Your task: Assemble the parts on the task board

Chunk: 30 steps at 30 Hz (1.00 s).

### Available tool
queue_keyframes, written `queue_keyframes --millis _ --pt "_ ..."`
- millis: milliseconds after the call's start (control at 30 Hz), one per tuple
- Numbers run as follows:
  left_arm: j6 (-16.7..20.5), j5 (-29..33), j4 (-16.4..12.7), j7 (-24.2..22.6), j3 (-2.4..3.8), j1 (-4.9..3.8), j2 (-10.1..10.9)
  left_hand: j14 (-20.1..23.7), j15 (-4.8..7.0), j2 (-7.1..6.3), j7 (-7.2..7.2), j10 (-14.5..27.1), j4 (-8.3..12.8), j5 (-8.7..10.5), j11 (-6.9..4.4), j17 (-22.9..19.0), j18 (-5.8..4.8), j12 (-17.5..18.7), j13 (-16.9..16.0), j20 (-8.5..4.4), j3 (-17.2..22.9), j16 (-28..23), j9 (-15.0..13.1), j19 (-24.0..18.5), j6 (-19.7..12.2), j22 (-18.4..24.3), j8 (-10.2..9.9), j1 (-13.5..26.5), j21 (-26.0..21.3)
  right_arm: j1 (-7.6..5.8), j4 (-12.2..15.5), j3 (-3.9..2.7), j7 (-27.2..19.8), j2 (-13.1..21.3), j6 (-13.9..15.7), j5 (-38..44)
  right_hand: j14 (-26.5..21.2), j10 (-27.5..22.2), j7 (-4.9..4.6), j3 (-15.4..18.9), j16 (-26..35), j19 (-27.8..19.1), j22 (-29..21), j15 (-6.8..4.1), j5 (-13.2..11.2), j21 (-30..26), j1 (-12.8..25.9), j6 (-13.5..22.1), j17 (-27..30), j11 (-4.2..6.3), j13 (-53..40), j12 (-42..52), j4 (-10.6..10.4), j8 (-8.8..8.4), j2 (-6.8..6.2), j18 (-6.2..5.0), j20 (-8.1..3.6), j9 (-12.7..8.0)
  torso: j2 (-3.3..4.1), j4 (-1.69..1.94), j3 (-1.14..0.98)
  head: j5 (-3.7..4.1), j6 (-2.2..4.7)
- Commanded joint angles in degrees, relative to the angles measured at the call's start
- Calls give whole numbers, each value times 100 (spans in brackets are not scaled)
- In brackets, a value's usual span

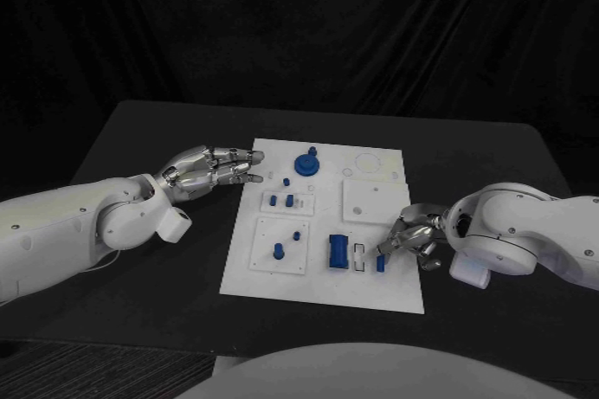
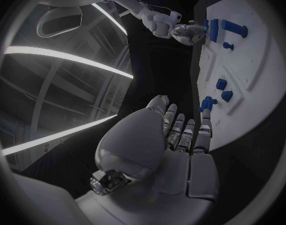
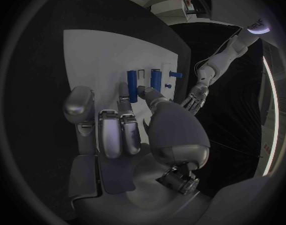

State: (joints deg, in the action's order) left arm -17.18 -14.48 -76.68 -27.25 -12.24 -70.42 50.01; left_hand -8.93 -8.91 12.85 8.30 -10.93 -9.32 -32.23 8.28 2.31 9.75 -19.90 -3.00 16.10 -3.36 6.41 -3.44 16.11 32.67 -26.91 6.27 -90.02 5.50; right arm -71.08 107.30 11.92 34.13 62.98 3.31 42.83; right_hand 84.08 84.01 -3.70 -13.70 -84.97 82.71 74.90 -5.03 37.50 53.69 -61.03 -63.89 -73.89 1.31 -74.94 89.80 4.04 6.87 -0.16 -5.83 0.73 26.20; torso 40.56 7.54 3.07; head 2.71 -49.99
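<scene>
1. Resting at the task board's (image 1: 375, 291) far-left edge, the left hand (image 1: 209, 168) holds nothing, its fingers apart and stretched over the white surface.
2. Curled fingers of the right hand (image 1: 412, 240) touch a thin blue part (image 1: 381, 262) at the board's right edge; whether they grip it cannot be told.
3. A larger blue block (image 1: 337, 251) lies just beyond those fingertips.

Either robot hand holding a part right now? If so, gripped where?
Left robot hand holds nothing; its fingers lie flat over the task board's edge. Right robot hand pinches a thin blue part by one end.
</scene>
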Motion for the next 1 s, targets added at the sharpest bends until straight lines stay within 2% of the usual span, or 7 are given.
queue_keyframes --millis 33,200,567,600,767,800,1000 --pt "-100 30 -2 -32 5 7 -17 -16 -19 -34 11 -23 -6 -29 10 -1 65 -32 -5 -3 34 31 2 2 -16 10 11 -21 26 12 34 0 -135 -30 297 -271 327 599 9 -1184 -2 1 656 13 18 8 15 -35 12 -26 -1506 20 1135 20 40 -55 49 5 3 1 0 10 -1" --pt "-109 30 0 -23 5 8 -20 -16 -19 -34 11 -23 -6 -29 10 -1 65 -32 -5 -3 34 31 2 2 -16 10 11 -21 26 13 24 0 -153 -121 359 -288 325 599 12 -1186 1 -2 654 13 -40 2 56 -31 23 -25 -1506 20 1121 36 37 -56 49 17 2 2 7 15 -1" --pt "-120 30 -5 -15 5 8 -18 -16 -19 -34 11 -23 -6 -29 10 -1 65 -32 -5 -3 34 31 2 2 -16 10 11 -21 26 15 -79 0 -99 -342 317 -88 316 599 18 -1180 16 -18 641 11 -176 -44 99 -2 69 -21 -1506 20 1104 62 34 -65 48 43 4 1 7 24 -1" --pt "-122 30 -7 -14 5 8 -18 -16 -19 -34 11 -23 -6 -29 10 -1 65 -32 -5 -3 34 31 2 2 -16 10 11 -21 26 16 -94 0 -85 -366 305 -72 313 599 18 -1175 19 -24 636 10 -254 -60 109 23 80 -21 -1506 20 1095 71 40 -67 48 55 2 2 6 25 -1" --pt "-127 30 -12 -15 5 8 -19 -13 -19 -33 14 -25 1 -31 14 -2 65 -28 -4 -4 51 30 2 3 -16 9 10 -17 26 18 -151 1 -14 -443 215 -36 310 599 18 -1160 26 -30 631 12 -348 -76 124 54 99 -22 -1506 20 1079 84 47 -69 49 73 1 4 6 10 -1" --pt "-128 30 -13 -15 5 8 -17 -13 -19 -33 14 -25 1 -31 14 -2 65 -28 -4 -4 51 30 2 3 -16 9 10 -17 26 18 -164 1 7 -458 195 -32 309 599 18 -1144 29 -34 627 13 -434 -85 134 78 105 -23 -1506 20 1064 91 51 -70 50 83 2 1 5 7 -1" --pt "-132 30 -14 -13 5 8 -13 -13 -19 -33 14 -25 1 -31 14 -2 65 -28 -4 -4 51 30 2 3 -16 9 10 -17 26 21 -240 1 104 -523 99 64 306 599 17 -1106 34 -37 622 16 -508 -99 188 112 122 -25 -1506 20 1009 104 62 -72 53 99 1 1 4 12 -1"
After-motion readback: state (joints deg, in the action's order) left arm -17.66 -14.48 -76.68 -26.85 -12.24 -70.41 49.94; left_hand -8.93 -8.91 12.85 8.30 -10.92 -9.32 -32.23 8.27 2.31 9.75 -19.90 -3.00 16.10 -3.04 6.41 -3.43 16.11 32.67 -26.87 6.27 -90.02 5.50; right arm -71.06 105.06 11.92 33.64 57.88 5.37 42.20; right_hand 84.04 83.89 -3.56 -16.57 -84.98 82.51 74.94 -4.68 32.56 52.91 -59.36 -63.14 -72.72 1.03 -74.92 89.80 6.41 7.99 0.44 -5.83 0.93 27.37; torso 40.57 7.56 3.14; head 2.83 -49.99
